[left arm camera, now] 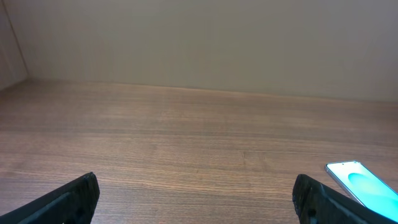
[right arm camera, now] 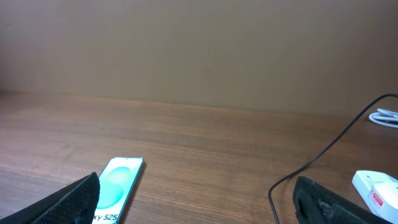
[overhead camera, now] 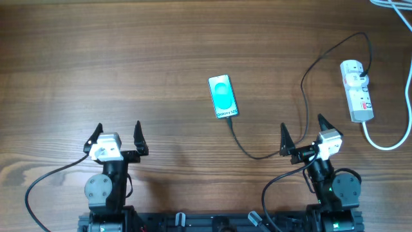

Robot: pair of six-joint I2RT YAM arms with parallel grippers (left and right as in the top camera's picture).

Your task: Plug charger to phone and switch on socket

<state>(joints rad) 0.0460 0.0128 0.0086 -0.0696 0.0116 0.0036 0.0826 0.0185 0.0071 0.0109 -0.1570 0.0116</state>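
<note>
The phone point(overhead camera: 223, 96) lies flat mid-table with its cyan screen up; it also shows in the right wrist view point(right arm camera: 115, 188) and at the right edge of the left wrist view point(left arm camera: 367, 186). The black charger cable point(overhead camera: 309, 67) runs from the socket point(overhead camera: 357, 90) at the far right, loops down past my right gripper and ends at the phone's near edge point(overhead camera: 230, 121). The cable also shows in the right wrist view point(right arm camera: 329, 146). My left gripper point(overhead camera: 116, 136) is open and empty at front left. My right gripper point(overhead camera: 302, 135) is open and empty, front right, beside the cable.
A thick white cord point(overhead camera: 386, 143) curves from the socket toward the right table edge, and another white cord point(overhead camera: 394, 11) lies at the back right corner. A plain wall stands behind the table's far edge point(left arm camera: 199, 90).
</note>
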